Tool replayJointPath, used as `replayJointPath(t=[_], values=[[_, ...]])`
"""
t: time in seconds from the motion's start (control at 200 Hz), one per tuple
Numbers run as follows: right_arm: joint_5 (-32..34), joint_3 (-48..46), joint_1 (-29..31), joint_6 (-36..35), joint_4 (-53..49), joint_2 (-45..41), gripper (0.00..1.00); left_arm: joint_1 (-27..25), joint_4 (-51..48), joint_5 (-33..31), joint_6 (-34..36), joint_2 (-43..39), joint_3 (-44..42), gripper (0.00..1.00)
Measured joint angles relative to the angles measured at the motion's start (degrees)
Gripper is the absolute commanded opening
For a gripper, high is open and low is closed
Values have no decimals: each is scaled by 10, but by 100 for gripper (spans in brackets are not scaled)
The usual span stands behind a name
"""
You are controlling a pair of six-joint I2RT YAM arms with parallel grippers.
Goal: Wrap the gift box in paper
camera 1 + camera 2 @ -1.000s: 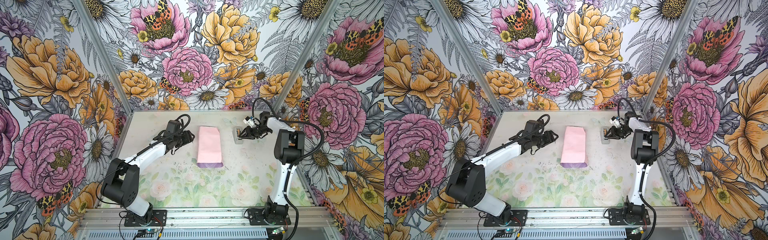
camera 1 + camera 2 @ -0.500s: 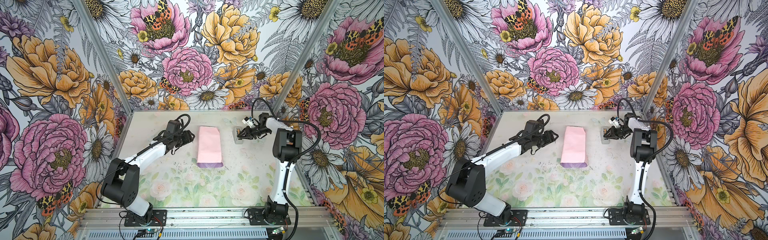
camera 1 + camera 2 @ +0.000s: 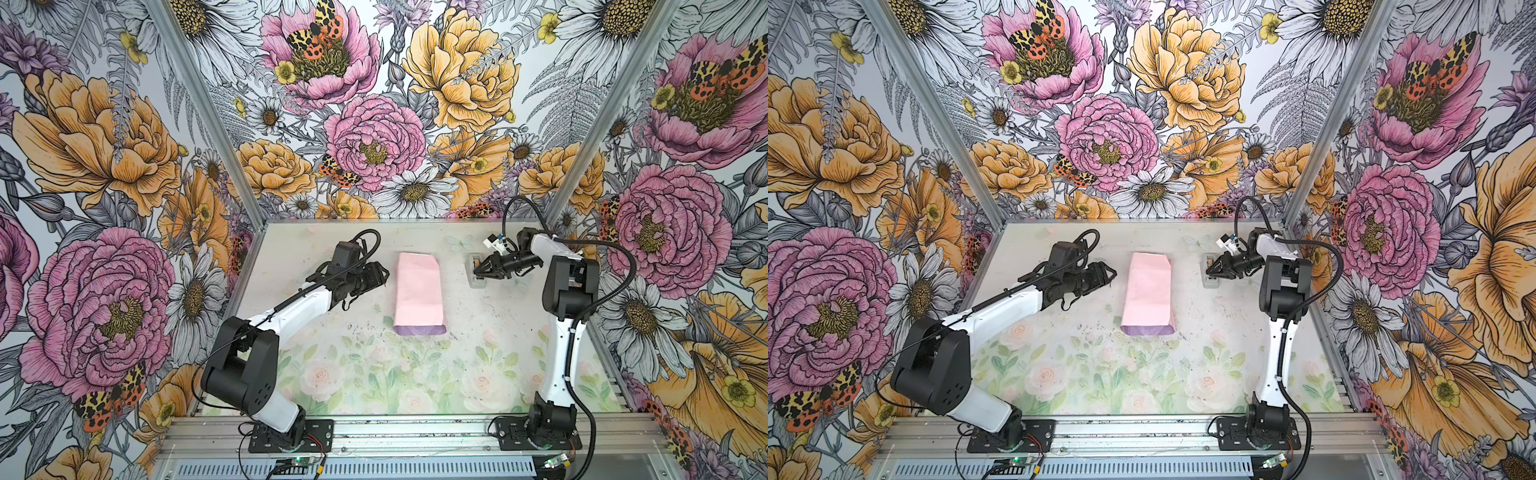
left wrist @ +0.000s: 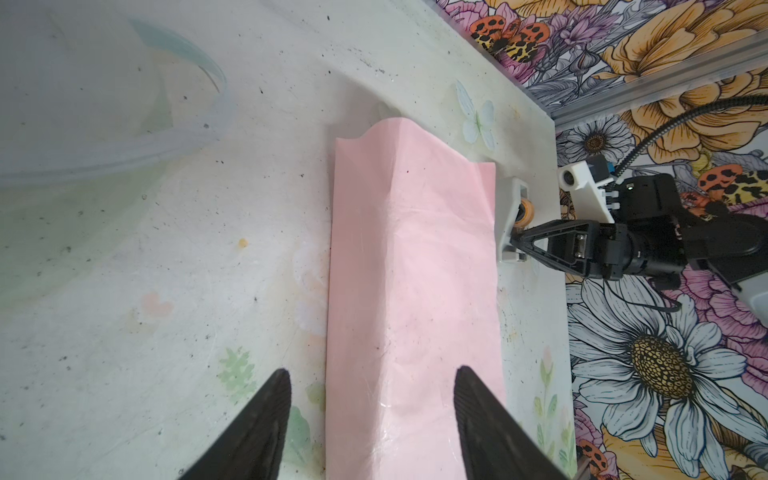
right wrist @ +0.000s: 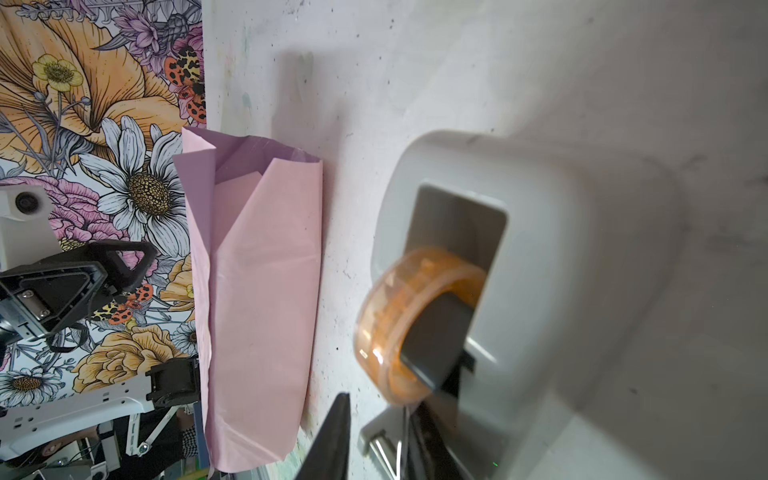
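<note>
Floral-print tabletop point(image 3: 478, 353): we see folded pink paper point(image 3: 417, 291) lying flat mid-surface, gift box hidden from us. Left end effector point(image 4: 370, 376) at paper's edge, wide, empty. Right end effector point(image 3: 476, 271) at grey tape dispenser point(image 5: 561, 232) on paper's other side, narrow; grip we cannot tell.

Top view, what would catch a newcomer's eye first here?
Against loud floral walls, the paper, a long pale pink folded bundle with a lilac strip at its near end, lies in the middle of the table. To its right, the right gripper has its tips at a grey tape dispenser holding an orange roll; the left gripper hangs open by the paper's left edge.
</note>
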Motion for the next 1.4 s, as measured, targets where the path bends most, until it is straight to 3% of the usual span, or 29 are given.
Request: replayJointPath(t=[0.425,0.68,1.151,1.396], values=[[-34,1,-9,-14,-13,7,15,-1,8,0,0,0,0,64],[-35,1,-10,-16,-15,7,0,-1,8,0,0,0,0,63],[-74,-10,-18,16,-12,-28,0,-4,8,0,0,-6,0,63],[-66,-89,-19,51,4,-98,0,-5,10,0,0,-11,-2,63]])
